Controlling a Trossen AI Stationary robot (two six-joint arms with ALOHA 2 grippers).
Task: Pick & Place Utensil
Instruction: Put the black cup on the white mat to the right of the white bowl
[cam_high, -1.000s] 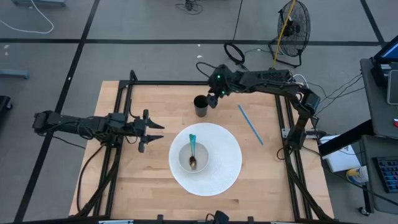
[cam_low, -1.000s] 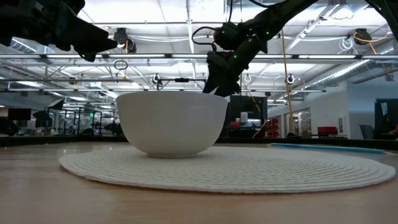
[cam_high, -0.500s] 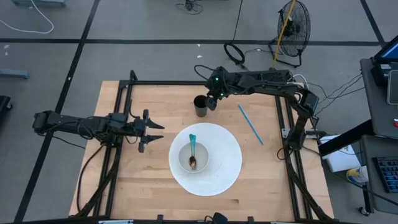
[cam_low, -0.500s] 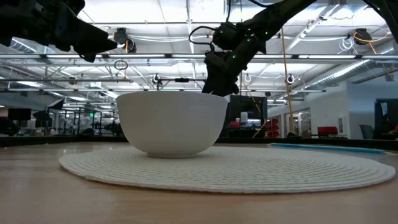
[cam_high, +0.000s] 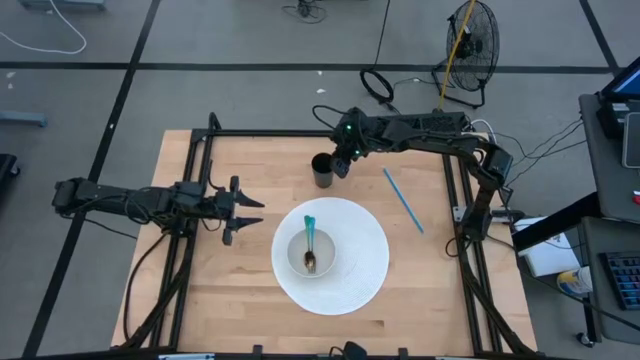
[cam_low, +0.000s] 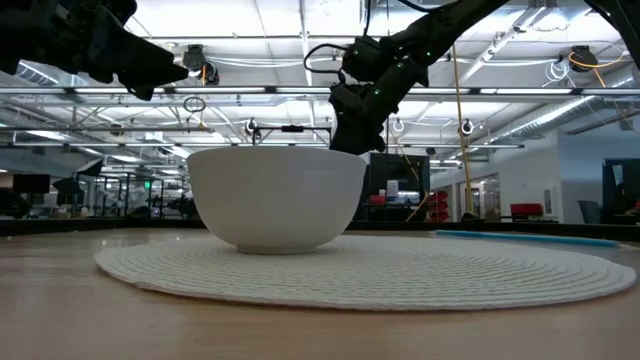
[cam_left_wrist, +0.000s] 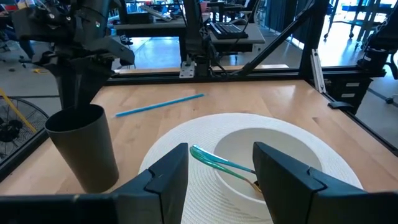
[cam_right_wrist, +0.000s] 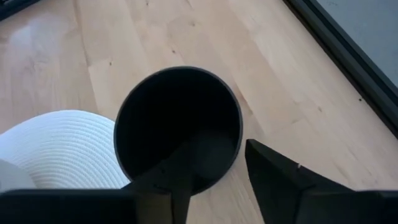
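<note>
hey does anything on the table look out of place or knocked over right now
Nothing is spilled or tipped. The dark cup stands upright and the white bowl sits left of centre on the round mat. The one stray is the blue straw, lying loose on the bare wood right of the mat.

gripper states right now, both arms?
Left gripper: open, empty, waiting beside the placemat.
Right gripper: jaws straddling the rim of the dark cup, one finger inside, one outside; not visibly clamped yet.

Spoon (cam_high: 309, 243) in bowl (cam_high: 322, 262), cup (cam_high: 323, 171) behind
</note>
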